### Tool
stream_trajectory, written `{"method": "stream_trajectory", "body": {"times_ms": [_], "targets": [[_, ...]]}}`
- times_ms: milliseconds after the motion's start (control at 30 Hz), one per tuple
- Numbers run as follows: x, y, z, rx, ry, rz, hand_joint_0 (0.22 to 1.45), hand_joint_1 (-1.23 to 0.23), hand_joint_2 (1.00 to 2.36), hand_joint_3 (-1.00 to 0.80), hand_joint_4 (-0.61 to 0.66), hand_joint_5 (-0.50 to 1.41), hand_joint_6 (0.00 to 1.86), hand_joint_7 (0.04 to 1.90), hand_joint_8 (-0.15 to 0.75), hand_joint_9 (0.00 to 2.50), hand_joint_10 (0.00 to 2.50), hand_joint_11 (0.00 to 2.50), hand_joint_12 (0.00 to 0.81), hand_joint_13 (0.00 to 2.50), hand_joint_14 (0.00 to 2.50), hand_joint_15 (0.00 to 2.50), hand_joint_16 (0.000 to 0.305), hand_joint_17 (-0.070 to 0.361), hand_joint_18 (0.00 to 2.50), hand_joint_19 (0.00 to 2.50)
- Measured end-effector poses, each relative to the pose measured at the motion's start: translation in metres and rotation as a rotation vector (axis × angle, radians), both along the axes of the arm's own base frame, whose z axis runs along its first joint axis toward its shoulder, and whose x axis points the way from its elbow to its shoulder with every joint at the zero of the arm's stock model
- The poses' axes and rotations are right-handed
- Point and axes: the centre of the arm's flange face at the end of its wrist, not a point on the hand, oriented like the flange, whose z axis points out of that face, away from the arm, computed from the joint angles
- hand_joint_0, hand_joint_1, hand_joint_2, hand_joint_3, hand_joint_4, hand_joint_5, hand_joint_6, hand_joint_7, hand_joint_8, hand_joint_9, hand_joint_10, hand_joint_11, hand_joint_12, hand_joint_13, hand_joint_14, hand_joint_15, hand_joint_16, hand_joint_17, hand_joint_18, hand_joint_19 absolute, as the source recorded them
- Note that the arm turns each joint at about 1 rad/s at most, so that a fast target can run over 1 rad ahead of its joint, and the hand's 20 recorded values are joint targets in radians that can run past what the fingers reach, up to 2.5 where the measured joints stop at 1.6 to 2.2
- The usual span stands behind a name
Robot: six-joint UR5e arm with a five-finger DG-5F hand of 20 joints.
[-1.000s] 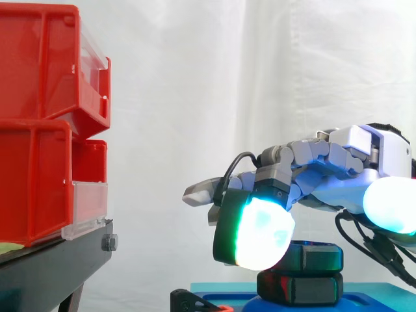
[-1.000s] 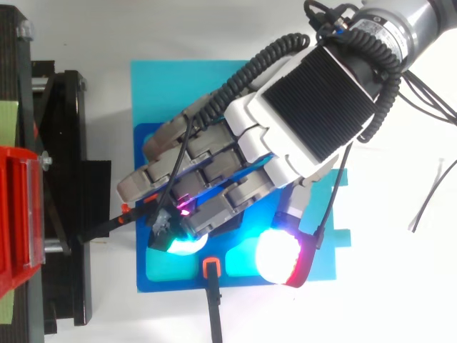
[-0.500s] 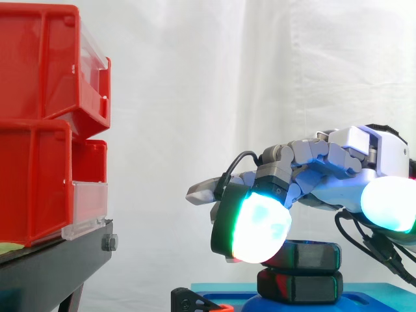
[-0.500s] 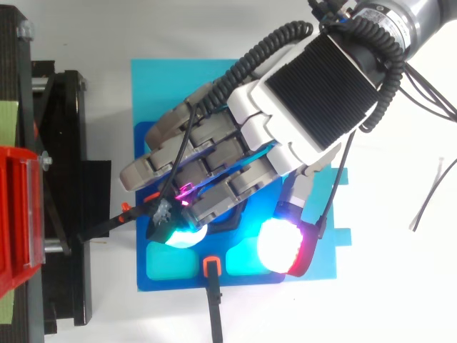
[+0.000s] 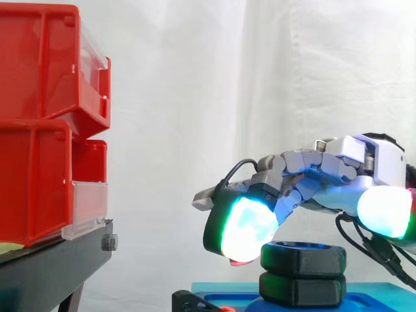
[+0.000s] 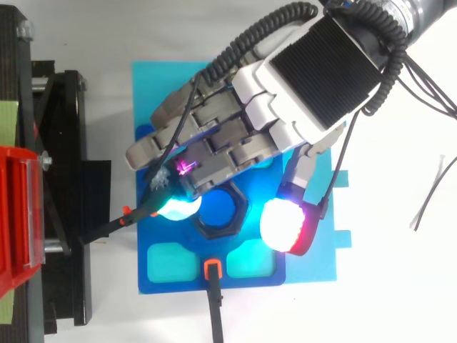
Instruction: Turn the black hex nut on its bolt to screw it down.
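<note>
One twist stroke judged in hand. Seen poised over black hex nut (image 5: 302, 259): robot hand (image 6: 314, 71), clamped or loose not tellable. Needed next: firm hold, then rotation.

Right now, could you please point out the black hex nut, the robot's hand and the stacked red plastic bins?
black hex nut (image 6: 241, 211): top view, right side of its ring.
hand (image 6: 323, 70): top view, ribbed black back.
red plastic bins (image 5: 32, 175): side view, lower bin's side wall.
</note>
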Motion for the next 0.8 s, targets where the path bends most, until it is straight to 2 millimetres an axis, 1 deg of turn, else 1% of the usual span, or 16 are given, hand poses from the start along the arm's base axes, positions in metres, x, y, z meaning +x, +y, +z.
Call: {"method": "stream_trajectory", "body": {"times_ms": [267, 467, 633, 800], "targets": [[-0.006, -0.017, 0.0, -0.017, -0.013, 0.005, 0.53, -0.27, 1.0, -0.5, 0.24, -0.06, 0.63, 1.04, 0.301, 0.79, 0.01, 0.34, 0.298, 0.42, 0.0, 0.1, 0.047, 0.106, 0.47, 0.52], [-0.011, -0.034, 0.005, -0.031, -0.023, 0.02, 0.53, -0.27, 1.0, -0.5, 0.24, -0.06, 0.62, 1.05, 0.301, 0.79, 0.01, 0.33, 0.298, 0.43, 0.0, 0.1, 0.047, 0.106, 0.47, 0.52], [-0.009, -0.045, 0.018, -0.026, -0.025, 0.047, 0.53, -0.27, 1.0, -0.5, 0.25, -0.06, 0.6, 1.09, 0.3, 0.79, 0.01, 0.34, 0.298, 0.43, 0.0, 0.1, 0.047, 0.106, 0.48, 0.52], [0.0, -0.042, 0.036, 0.018, -0.009, 0.077, 0.53, -0.27, 1.0, -0.5, 0.25, -0.05, 0.53, 1.19, 0.302, 0.8, 0.01, 0.34, 0.299, 0.43, 0.0, 0.1, 0.047, 0.107, 0.48, 0.52]]}}
